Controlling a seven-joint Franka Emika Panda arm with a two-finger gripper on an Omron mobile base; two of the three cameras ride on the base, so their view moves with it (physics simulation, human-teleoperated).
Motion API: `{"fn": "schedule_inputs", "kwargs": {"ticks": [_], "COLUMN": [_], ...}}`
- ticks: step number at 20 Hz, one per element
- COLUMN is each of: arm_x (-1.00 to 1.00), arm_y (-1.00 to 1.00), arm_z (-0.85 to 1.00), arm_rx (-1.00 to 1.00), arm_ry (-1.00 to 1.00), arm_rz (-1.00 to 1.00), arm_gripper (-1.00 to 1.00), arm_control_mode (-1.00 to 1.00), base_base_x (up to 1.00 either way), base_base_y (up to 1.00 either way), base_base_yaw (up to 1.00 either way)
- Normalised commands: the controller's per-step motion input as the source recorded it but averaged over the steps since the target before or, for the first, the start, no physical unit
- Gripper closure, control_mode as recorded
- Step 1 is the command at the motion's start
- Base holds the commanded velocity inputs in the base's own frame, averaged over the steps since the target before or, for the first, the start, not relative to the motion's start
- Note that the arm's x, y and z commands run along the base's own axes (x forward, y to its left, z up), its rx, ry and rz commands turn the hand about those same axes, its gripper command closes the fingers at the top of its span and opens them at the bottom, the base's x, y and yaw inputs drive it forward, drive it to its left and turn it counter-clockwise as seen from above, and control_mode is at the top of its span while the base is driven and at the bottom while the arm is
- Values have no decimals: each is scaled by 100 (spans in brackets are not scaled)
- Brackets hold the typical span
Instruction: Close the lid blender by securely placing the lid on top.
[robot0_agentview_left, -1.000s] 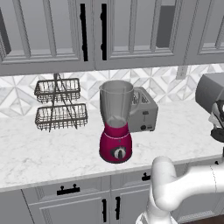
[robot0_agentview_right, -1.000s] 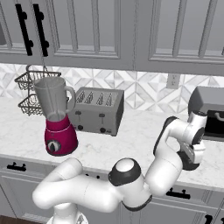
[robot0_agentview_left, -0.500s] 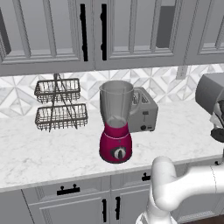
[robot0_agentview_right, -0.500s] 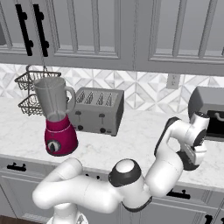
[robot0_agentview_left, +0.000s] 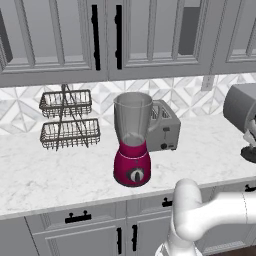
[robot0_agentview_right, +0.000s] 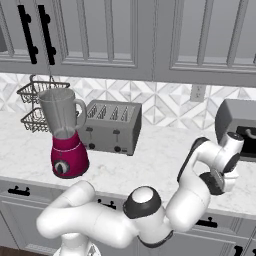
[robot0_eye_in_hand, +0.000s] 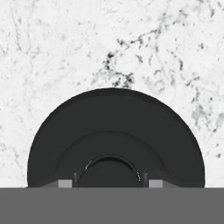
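The blender (robot0_agentview_left: 132, 145) (robot0_agentview_right: 65, 135) stands near the counter's front edge, a magenta base under a clear jar with an open top. Far to its right the lid (robot0_eye_in_hand: 116, 131), a flat black disc with a raised centre knob, lies on the marble. It shows as a dark shape (robot0_agentview_left: 249, 152) at the edge of the left base view. My gripper (robot0_eye_in_hand: 111, 183) points straight down over the lid. Its fingertips (robot0_eye_in_hand: 65, 183) press the knob from both sides, shut on it. In the right base view the bent arm hides part of the lid.
A silver toaster (robot0_agentview_left: 165, 125) (robot0_agentview_right: 110, 127) sits just behind and right of the blender. A two-tier wire basket rack (robot0_agentview_left: 67, 120) (robot0_agentview_right: 35, 107) stands at the back left. A grey appliance (robot0_agentview_right: 240, 125) stands at the back right, close to the hand.
The hand has shifted only slightly over the right end of the counter, and the jaws have come in on the lid's knob. The blender has not moved.
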Motion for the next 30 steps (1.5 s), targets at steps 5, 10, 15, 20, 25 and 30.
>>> {"fn": "schedule_inputs", "kwargs": {"ticks": [5,10,15,20,25,30], "arm_x": [0,6,-13,-22,-47,-72], "arm_y": [26,53,22,5,35,69], "arm_z": [-94,-23,26,96,100,99], "arm_rx": [-1,-7,0,-5,-5,-4], "arm_ry": [4,17,-9,-15,-10,-6], "arm_rz": [-7,-7,-1,0,0,0], "arm_gripper": [100,100,100,100,100,100], "arm_control_mode": [-100,-100,-100,-100,-100,-100], "base_base_x": [0,0,0,0,0,0], "base_base_y": [0,0,0,0,0,0], "base_base_yaw": [0,0,0,0,0,0]}}
